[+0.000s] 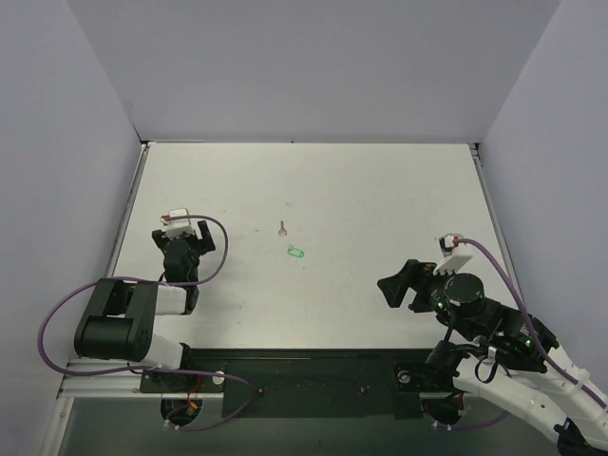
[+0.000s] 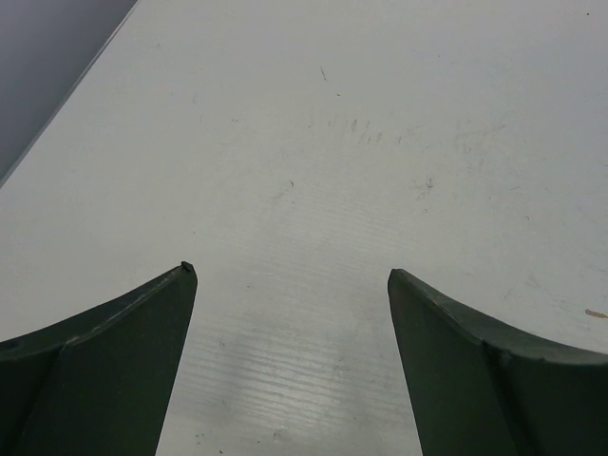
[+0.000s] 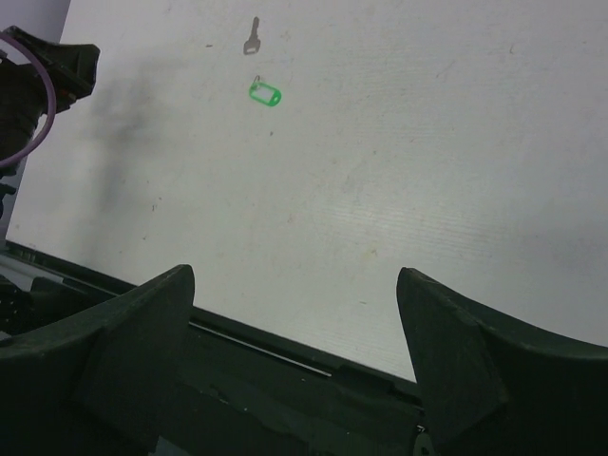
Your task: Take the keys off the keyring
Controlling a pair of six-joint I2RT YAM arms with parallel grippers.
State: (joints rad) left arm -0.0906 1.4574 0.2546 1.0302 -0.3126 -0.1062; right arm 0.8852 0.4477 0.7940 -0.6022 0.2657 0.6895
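Flat white table (image 1: 380, 199), matte, with faint scuffs and small dark specks; the left wrist view shows fine ridged texture and a few short scratch marks. Pale lavender-grey walls (image 1: 313, 66) close it in on the back, left and right. Thin metal trim runs along the table's side edges. Black base plate (image 1: 304, 370) at the near edge, both arms bolted there. Purple cables (image 1: 47, 328) loop off each arm.

Key (image 1: 282, 228) lies flat near table centre, slightly left, small and grey. Keyring (image 1: 295, 254), a green oval tag, lies flat just beside it, toward the near right. The two are apart, bare table between them; the right wrist view shows the same gap, key (image 3: 252, 36) beyond keyring (image 3: 265, 94). A thin ring at the tag's end is barely visible.

Left gripper (image 1: 182, 236) sits low at the left side of the table, well apart from both items. Fingers spread wide, nothing between them, only bare table in its wrist view (image 2: 290, 275).

Right gripper (image 1: 399, 283) is at the near right, pointing left toward the centre, well apart from key and keyring. Fingers spread, holding nothing (image 3: 296, 275); table and the base plate's edge show through the gap.
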